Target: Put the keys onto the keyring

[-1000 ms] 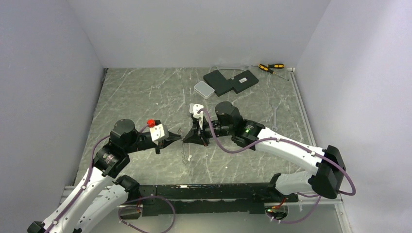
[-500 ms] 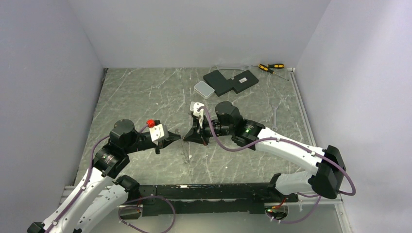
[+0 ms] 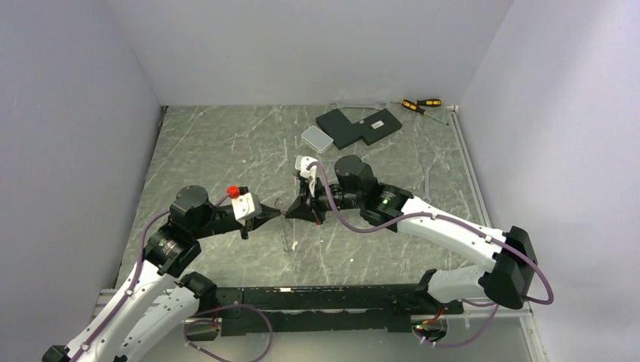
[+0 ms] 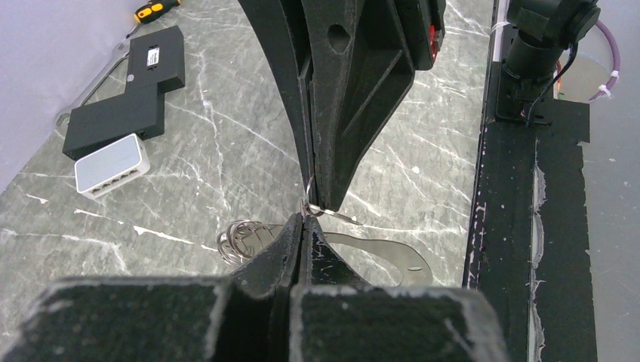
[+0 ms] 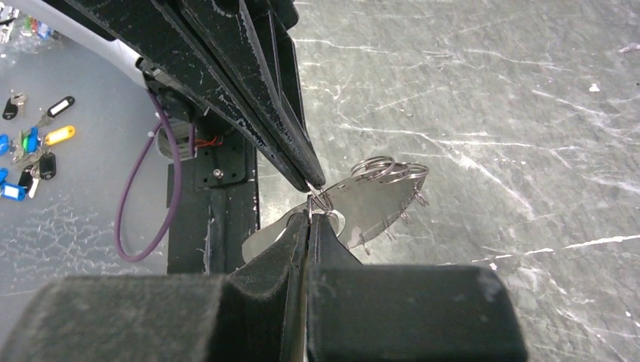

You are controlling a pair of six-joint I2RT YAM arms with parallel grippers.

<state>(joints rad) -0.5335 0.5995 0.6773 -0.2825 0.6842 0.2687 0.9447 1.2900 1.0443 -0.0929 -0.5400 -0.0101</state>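
My left gripper [image 3: 280, 214] and right gripper [image 3: 287, 213] meet tip to tip above the table's middle, both shut. In the left wrist view the left gripper [image 4: 304, 219] pinches a thin wire, the keyring [image 4: 308, 194], seen edge-on. A small flat silvery key [image 4: 340, 217] sticks out at the right gripper's tip. In the right wrist view the right gripper [image 5: 309, 214] is shut, with a small loop of the keyring [image 5: 318, 197] just above it, touching the left fingertips [image 5: 313, 179]. A bunch of wire rings with tiny keys hangs from the gripper tips above the table.
At the back stand a small white box [image 3: 316, 138], a flat black block [image 3: 362, 126] and two screwdrivers [image 3: 420, 104]. A thin wrench [image 3: 427, 183] lies at the right. A black rail [image 3: 324, 298] runs along the near edge.
Almost none. Both tips stay together at the same spot; the right wrist has shifted very slightly.
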